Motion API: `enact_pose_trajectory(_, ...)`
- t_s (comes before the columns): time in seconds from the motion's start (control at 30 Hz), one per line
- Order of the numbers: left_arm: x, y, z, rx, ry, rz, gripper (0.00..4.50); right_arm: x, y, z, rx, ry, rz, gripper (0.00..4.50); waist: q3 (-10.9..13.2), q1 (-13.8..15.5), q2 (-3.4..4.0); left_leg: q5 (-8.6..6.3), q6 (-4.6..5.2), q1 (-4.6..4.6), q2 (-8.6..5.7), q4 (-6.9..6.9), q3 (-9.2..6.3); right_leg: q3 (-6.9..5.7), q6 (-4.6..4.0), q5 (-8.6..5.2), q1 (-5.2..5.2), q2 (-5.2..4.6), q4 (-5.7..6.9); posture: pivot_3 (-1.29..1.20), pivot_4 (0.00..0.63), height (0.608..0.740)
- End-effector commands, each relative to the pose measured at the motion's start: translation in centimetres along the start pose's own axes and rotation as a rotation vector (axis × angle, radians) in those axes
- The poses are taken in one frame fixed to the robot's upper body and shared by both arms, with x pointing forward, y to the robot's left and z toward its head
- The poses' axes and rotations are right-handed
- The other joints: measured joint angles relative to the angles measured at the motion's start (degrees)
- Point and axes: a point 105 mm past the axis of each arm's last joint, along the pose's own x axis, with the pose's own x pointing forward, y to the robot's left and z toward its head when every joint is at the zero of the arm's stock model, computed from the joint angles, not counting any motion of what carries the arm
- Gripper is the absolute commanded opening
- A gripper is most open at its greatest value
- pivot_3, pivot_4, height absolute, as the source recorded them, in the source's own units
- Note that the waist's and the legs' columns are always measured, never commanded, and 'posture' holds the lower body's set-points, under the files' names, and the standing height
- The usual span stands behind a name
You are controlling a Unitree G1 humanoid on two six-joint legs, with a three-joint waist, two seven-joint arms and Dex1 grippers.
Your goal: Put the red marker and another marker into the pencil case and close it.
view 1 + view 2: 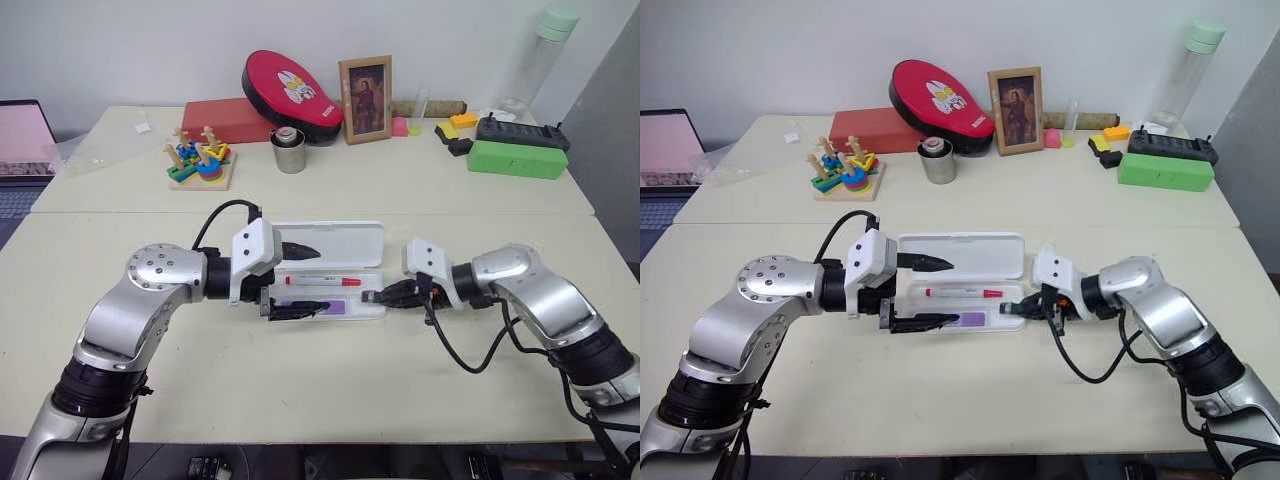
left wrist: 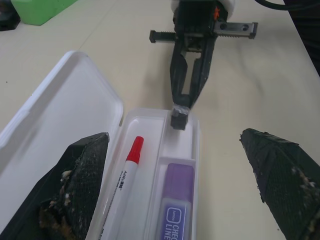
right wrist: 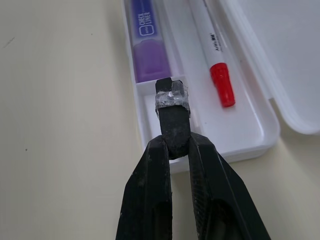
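Note:
The white pencil case (image 1: 375, 302) lies open in the middle of the near table, its lid (image 1: 350, 240) folded back. In its tray lie the red marker (image 1: 322, 281), red cap pointing right, and the purple marker (image 1: 345, 307) in the front compartment. My left gripper (image 1: 322, 278) is open at the case's left end, with one finger (image 2: 75, 185) over the lid and the other (image 2: 280, 175) past the front edge. At the right end, my right gripper (image 3: 172, 97) is shut and holds nothing. Its tip hangs over the small end compartment, close to the purple marker (image 3: 147, 55).
On the far table stand a red oval case (image 1: 292, 85), a red box (image 1: 225, 118), a metal cup (image 1: 289, 150), a wooden ring toy (image 1: 202, 160), a picture frame (image 1: 365, 98) and a green box (image 1: 517, 158). A laptop (image 1: 20, 140) sits at the far left.

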Motion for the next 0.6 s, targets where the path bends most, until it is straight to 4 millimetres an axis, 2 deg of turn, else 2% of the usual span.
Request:
enact_pose_trajectory(0.03, -0.2, -0.1, 1.0, 0.036, -0.027, 0.007, 4.50, 0.1, 0.0, 0.8, -0.048, -0.007, -0.002, 0.18, 0.00, 0.00, 0.00, 0.00, 0.00, 0.00, 0.00, 0.00, 0.00, 0.00, 0.00, 0.00, 0.00, 0.00, 0.00, 0.00, 0.150, 0.740)
enact_pose_trajectory(0.43, 0.2, -0.3, 1.0, 0.036, -0.031, 0.010, 4.50, 1.1, -0.3, 1.5, -0.046, -0.020, -0.010, 0.18, 0.00, 0.09, 0.00, 0.00, 0.00, 0.00, 0.00, 0.00, 0.00, 0.00, 0.00, 0.00, 0.00, 0.00, 0.01, 0.00, 0.150, 0.740)
enact_pose_trajectory(0.5, 0.2, -0.3, 1.0, 0.035, -0.031, 0.010, 4.50, 1.1, -0.3, 1.5, -0.045, -0.023, -0.005, 0.86, 0.00, 0.11, 0.00, 0.00, 0.00, 0.00, 0.00, 0.00, 0.00, 0.00, 0.00, 0.00, 0.00, 0.00, 0.01, 0.00, 0.150, 0.740)
enact_pose_trajectory(0.6, 0.3, -0.4, 1.0, 0.033, -0.033, 0.011, 4.50, 0.9, -0.2, 1.8, -0.043, -0.037, 0.002, 1.58, 0.00, 0.13, 0.00, 0.00, 0.00, 0.00, 0.00, 0.00, 0.00, 0.00, 0.00, 0.00, 0.00, 0.00, 0.00, 0.00, 0.150, 0.740)
